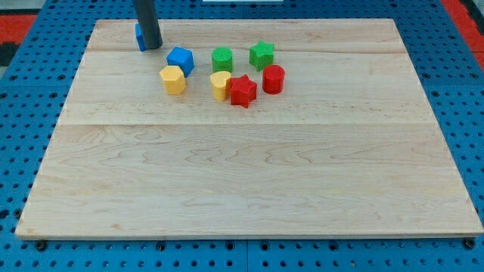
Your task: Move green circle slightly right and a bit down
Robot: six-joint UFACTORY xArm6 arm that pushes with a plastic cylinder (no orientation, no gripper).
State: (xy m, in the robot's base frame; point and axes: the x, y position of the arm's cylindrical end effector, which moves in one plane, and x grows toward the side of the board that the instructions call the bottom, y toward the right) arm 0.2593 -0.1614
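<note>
Your rod comes down from the view's top edge, and my tip [153, 47] rests on the wooden board [249, 181] near its top-left corner. It is a bare rod end with nothing clamped or carried. Right behind the rod, on its left side, a blue block [140, 36] pokes out — most of it is hidden by the rod, so you cannot make out its shape, and whether the tip touches it cannot be told.

Just to the right of and below the tip sits a blue block with angled faces [180, 60], near the tip but apart from it. Directly below that one, close beside it, is a yellow hexagonal block [173, 79].

Further right you find the green circle [222, 60], the task's block, in the upper middle of the board, well apart from the tip. Just below it stands a yellow block [220, 85] whose shape is partly masked by the red star [243, 91] pressed against its right side. To the right of the green circle is a green star [262, 55], and below that star a red cylinder [273, 78], just beside the red star's upper right.

The board lies on a blue perforated surface [23, 136].
</note>
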